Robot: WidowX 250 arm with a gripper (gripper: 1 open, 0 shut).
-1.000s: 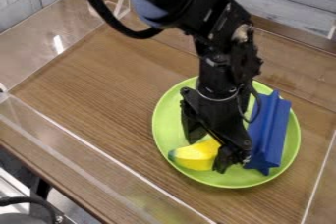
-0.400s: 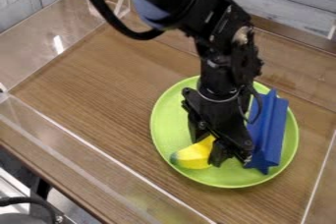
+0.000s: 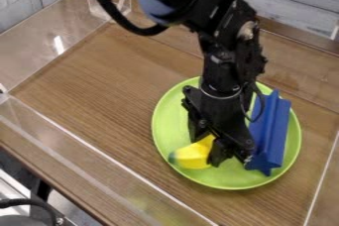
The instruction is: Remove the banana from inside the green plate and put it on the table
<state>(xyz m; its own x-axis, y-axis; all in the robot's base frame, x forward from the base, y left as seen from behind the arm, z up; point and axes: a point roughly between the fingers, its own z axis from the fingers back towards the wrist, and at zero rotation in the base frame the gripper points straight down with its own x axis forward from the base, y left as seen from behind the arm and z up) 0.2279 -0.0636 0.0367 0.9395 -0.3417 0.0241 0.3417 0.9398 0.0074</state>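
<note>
Jaws of your gripper [image 3: 216, 147] look pinched on the banana [image 3: 196, 154], which lies at the near-left inside of the green plate [image 3: 172, 116]; much of the contact is hidden behind the fingers. Lift straight up and check that the fruit rises clear of the rim before you carry it left to bare table [image 3: 106, 81]. Mind the blue ridged block [image 3: 275, 131] close on the right, and the clear acrylic wall [image 3: 79, 156] nearer you.

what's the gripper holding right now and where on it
The gripper has its fingers closed on the banana, gripping its right end, while the banana still lies in the green plate.
</note>
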